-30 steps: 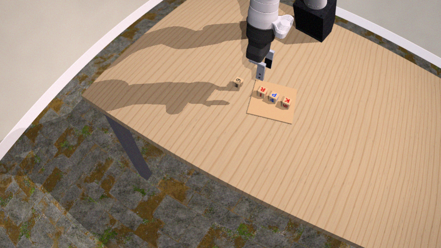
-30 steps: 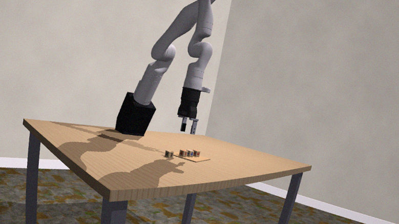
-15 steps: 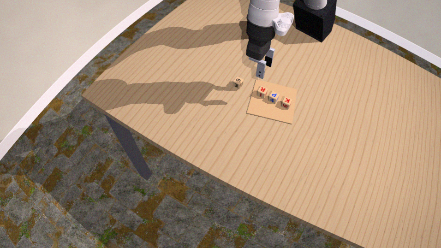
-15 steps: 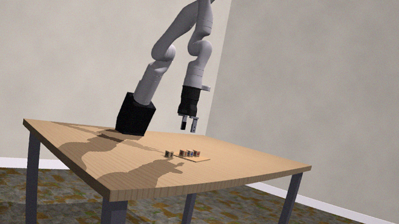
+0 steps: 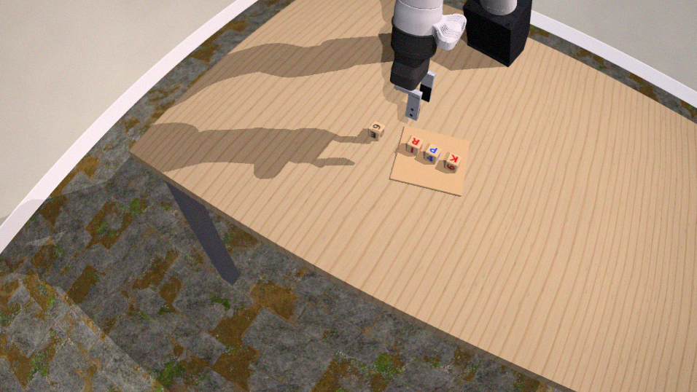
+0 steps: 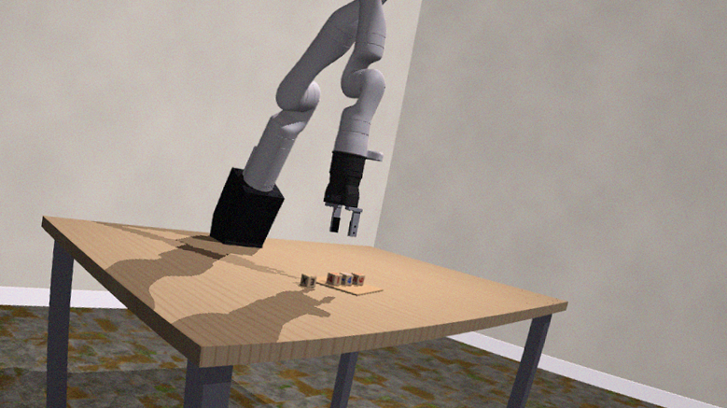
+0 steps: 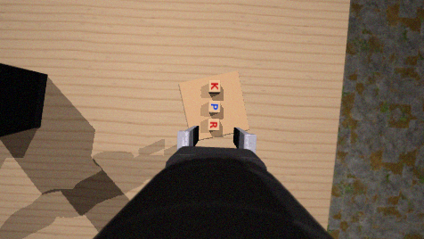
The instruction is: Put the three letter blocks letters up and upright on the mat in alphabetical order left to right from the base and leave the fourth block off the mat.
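End effector [image 5: 419,108] [image 6: 343,233] [image 7: 216,134]: hovering above the tabletop [image 5: 560,219] [image 6: 436,294] [image 7: 111,45] — fingers standing wide open, gripping nothing!
Mat [image 5: 423,178] [image 6: 364,292] [image 7: 233,89]: lying flat, carrying three blocks.
K block [image 5: 452,162] [image 6: 357,279] [image 7: 214,86]: sitting left, seen from the base.
P block [image 5: 431,154] [image 6: 346,279] [image 7: 214,107]: holding the middle.
R block [image 5: 414,145] [image 6: 333,278] [image 7: 214,125]: taking the right — all three letters reading upright.
Fourth block [image 5: 375,130] [image 6: 307,280]: resting off the mat.

fourth block [image 5: 375,131] outside the wrist view, arm [image 5: 417,19] cut off by the top view's upper edge
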`<action>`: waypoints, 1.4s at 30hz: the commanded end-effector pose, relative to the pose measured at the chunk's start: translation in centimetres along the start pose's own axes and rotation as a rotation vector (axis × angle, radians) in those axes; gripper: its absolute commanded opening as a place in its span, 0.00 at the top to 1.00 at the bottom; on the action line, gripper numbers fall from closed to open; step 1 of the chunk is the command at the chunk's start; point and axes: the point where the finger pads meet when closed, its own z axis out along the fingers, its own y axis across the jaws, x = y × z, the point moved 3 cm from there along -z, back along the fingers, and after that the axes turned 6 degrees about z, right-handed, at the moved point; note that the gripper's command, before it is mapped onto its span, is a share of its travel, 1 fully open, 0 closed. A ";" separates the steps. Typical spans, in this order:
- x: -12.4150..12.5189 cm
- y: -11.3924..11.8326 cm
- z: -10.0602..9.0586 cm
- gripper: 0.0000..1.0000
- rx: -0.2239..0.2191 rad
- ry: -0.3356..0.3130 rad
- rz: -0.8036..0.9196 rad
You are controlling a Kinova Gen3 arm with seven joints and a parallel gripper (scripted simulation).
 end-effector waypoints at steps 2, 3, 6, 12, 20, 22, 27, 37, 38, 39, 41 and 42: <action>0.5 0.2 -0.5 0.00 0.033 0.005 -0.010; 0.5 0.1 -0.5 0.00 0.038 0.007 -0.010; 0.5 0.1 -0.9 0.00 0.035 0.006 -0.010; 0.5 0.1 -1.5 0.00 0.038 0.007 -0.010; 0.5 0.1 -2.2 0.00 0.040 0.008 -0.010; 0.5 0.1 -2.4 0.00 0.040 0.009 -0.010; 0.5 0.1 -2.9 0.00 0.040 0.009 -0.010; 0.6 0.1 -3.7 0.00 0.040 0.010 -0.010; 0.6 0.1 -3.8 0.00 0.040 0.010 -0.010; 0.6 0.1 -3.9 0.00 0.040 0.010 -0.010; 0.6 0.1 -4.0 0.00 0.040 0.010 -0.010; 0.6 0.1 -4.1 0.00 0.041 0.010 -0.010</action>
